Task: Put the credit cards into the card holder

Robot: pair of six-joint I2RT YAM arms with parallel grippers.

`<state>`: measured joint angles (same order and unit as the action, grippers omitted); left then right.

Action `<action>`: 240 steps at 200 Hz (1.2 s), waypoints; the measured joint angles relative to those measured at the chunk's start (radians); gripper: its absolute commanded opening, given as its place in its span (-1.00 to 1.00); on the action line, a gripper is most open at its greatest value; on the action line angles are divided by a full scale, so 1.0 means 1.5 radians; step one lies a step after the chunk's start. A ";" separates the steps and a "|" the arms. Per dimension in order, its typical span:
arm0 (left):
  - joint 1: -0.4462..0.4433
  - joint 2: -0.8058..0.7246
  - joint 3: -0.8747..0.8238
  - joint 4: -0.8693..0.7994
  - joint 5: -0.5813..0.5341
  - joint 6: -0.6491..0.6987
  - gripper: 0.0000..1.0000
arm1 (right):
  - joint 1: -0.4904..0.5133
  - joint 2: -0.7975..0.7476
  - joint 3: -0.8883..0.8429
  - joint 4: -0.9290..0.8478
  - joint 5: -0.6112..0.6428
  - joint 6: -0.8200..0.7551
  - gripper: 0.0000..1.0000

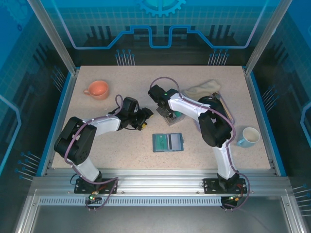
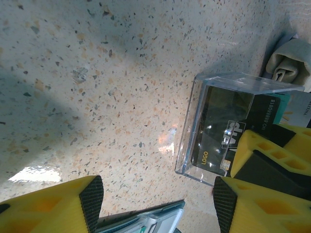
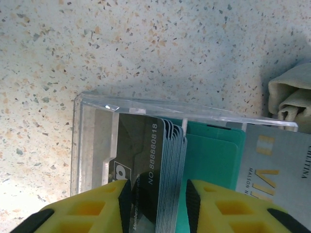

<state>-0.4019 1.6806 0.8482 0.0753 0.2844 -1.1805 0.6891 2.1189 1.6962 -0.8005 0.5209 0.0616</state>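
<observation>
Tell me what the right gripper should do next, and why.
Probably close the right gripper on the credit cards before lifting. Its fingers straddle the edge of the fanned stack in the clear plastic box without clamping it, and the card holder lies open on the table nearby.

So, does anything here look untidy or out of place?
The credit cards are fanned unevenly across the clear box, not squared in one stack. A crumpled cloth lies beside it. Nothing looks damaged.

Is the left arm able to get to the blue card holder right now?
Probably yes. The card holder lies open close to the left end effector, nothing between them; the right end effector is at the clear box.
</observation>
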 measured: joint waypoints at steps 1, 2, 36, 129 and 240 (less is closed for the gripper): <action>0.000 0.000 0.000 0.000 0.000 0.000 0.29 | 0.000 0.000 0.000 0.000 0.000 0.000 -0.27; 0.000 0.000 0.000 0.000 0.000 0.000 0.29 | 0.000 0.000 0.000 0.000 0.000 0.000 -0.28; 0.000 0.000 0.000 0.000 0.000 0.000 0.29 | 0.000 -0.001 -0.001 0.000 0.000 -0.003 -0.41; 0.000 0.000 0.000 0.000 0.000 0.000 0.29 | 0.000 -0.012 -0.009 0.003 0.000 -0.002 -0.69; 0.000 0.000 0.000 0.000 0.000 0.000 0.30 | 0.000 -0.055 -0.009 -0.007 -0.019 -0.002 -0.74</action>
<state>-0.4019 1.6806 0.8482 0.0753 0.2848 -1.1805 0.6895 2.0365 1.6829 -0.8116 0.4927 0.0589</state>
